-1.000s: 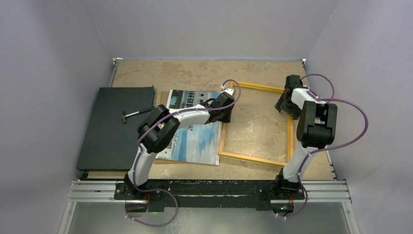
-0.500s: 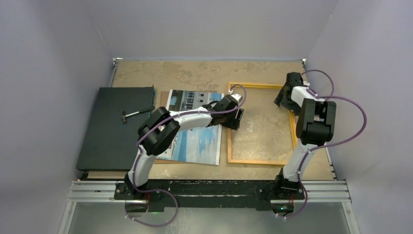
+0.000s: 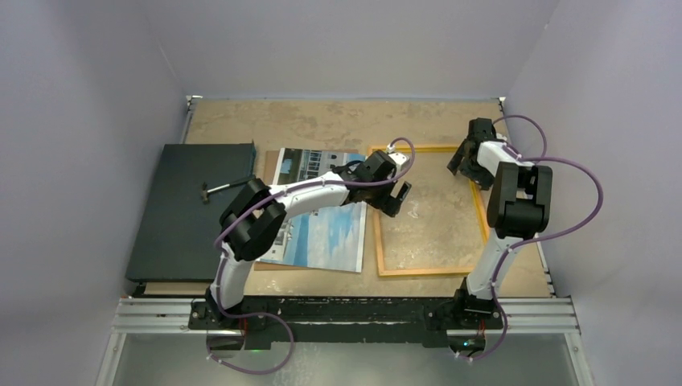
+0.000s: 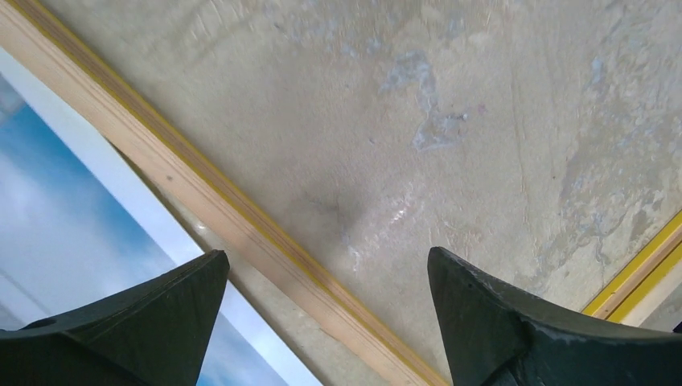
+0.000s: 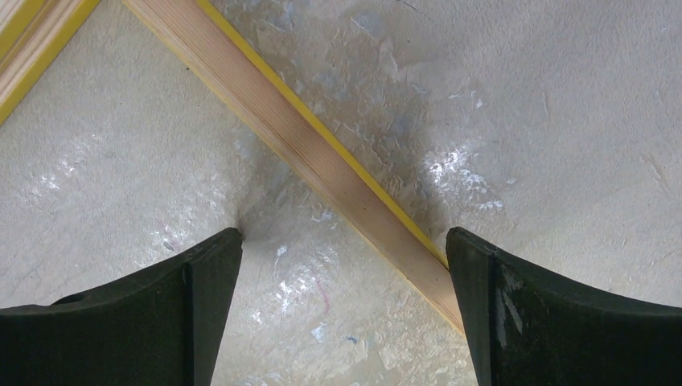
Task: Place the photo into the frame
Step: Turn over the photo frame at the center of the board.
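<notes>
The yellow-orange frame (image 3: pixel 426 271) lies flat on the table, right of centre. The photo (image 3: pixel 330 233) of a building under blue sky lies face up just left of it, edges nearly touching. My left gripper (image 3: pixel 398 193) stands open above the frame's left rail (image 4: pixel 173 173), with the photo's blue corner (image 4: pixel 48 209) beside one finger. At the frame's far right corner, my right gripper (image 3: pixel 460 165) is open astride a rail (image 5: pixel 314 153). Neither gripper holds anything.
A flat black panel (image 3: pixel 193 209) lies at the left with a small metal piece (image 3: pixel 225 186) on it. A brown board (image 3: pixel 269 161) shows under the photo's left edge. Grey walls close in three sides.
The frame has turned from tilted to square with the table. The left gripper has opened and let go of it. The left gripper has shifted right.
</notes>
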Robot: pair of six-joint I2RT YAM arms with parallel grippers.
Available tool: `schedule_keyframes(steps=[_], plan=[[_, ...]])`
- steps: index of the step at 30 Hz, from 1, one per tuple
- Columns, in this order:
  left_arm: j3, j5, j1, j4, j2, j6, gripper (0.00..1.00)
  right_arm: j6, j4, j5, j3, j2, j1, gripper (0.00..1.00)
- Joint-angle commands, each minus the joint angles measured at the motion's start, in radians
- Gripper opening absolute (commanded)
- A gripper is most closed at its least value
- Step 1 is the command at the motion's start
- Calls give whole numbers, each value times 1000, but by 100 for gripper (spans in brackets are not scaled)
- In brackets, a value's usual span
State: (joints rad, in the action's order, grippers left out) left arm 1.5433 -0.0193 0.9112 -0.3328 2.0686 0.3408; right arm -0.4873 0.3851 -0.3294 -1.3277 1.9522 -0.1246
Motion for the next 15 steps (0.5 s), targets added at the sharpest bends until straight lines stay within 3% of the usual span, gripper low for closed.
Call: schedule_keyframes(steps=[1, 7, 15], plan=[[53, 53, -47, -8, -72, -86, 93, -47, 52, -51, -10, -23, 0, 99], [83, -53, -168, -39, -134, -71, 94, -92, 79, -145, -51, -103, -2, 99], [284, -90, -375, -318, -178, -191, 99, -117, -4, -169, 9, -294, 19, 99]])
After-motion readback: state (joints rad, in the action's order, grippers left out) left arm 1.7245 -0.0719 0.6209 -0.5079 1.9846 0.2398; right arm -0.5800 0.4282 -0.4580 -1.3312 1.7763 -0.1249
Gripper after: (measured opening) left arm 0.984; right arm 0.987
